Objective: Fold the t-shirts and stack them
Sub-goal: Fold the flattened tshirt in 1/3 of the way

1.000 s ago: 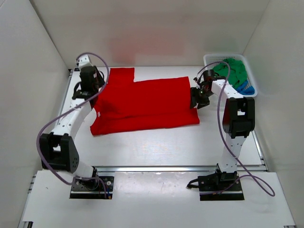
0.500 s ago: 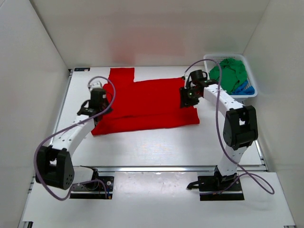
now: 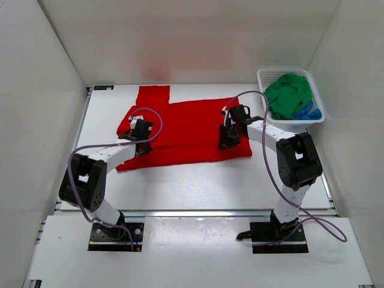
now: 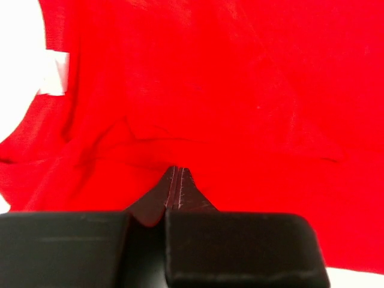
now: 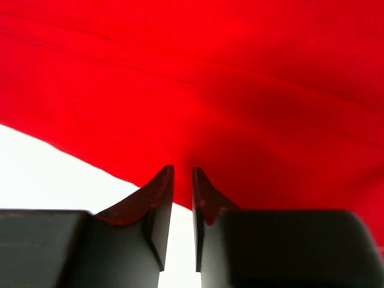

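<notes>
The red t-shirt (image 3: 186,129) lies spread on the table, its lower part folded up. My left gripper (image 3: 143,139) is low over its left part. In the left wrist view the left gripper (image 4: 174,169) is shut, its tips empty just over the red cloth, with the white neck label (image 4: 54,73) at upper left. My right gripper (image 3: 224,144) is low over the shirt's right part. In the right wrist view the right gripper (image 5: 183,169) keeps a narrow gap, tips at the shirt's hem (image 5: 90,162). The green t-shirt (image 3: 288,96) and blue t-shirt (image 3: 311,111) lie in the basket.
The white lattice basket (image 3: 264,75) stands at the back right corner. White walls close in the table on the left, back and right. Bare table (image 3: 192,186) lies between the shirt and the arm bases.
Both arms came inward and down over the red shirt. The left jaws closed fully and the right jaws narrowed. The shirt's left edge now bulges outward.
</notes>
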Controlling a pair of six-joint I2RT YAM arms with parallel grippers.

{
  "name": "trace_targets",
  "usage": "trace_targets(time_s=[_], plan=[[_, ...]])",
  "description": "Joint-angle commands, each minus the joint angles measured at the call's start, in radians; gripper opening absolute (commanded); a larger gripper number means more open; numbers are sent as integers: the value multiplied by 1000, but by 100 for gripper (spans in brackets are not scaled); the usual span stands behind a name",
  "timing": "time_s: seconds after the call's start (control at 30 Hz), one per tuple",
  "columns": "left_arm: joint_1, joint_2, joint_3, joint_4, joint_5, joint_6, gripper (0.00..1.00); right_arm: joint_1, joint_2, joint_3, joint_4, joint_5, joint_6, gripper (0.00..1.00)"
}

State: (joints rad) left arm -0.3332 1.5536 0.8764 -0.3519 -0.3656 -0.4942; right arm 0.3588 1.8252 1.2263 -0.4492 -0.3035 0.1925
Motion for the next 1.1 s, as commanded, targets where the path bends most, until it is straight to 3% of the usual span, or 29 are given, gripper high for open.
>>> trace_targets(time_s=[0.0, 0.1, 0.43, 0.7, 1.07], plan=[[-18, 48, 38, -13, -9, 2, 0, -7, 9, -42, 101, 26, 39, 18], [-13, 62, 19, -57, 74, -26, 0, 8, 25, -73, 92, 43, 33, 19], [-18, -12, -95, -130, 122, -1, 0, 16, -70, -333, 164, 81, 97, 19], [-33, -162, -264, -101, 182, -35, 0, 89, -153, -517, 207, 99, 165, 20], [-58, -348, -344, -157, 240, -30, 0, 195, -417, -750, 138, 165, 390, 19]])
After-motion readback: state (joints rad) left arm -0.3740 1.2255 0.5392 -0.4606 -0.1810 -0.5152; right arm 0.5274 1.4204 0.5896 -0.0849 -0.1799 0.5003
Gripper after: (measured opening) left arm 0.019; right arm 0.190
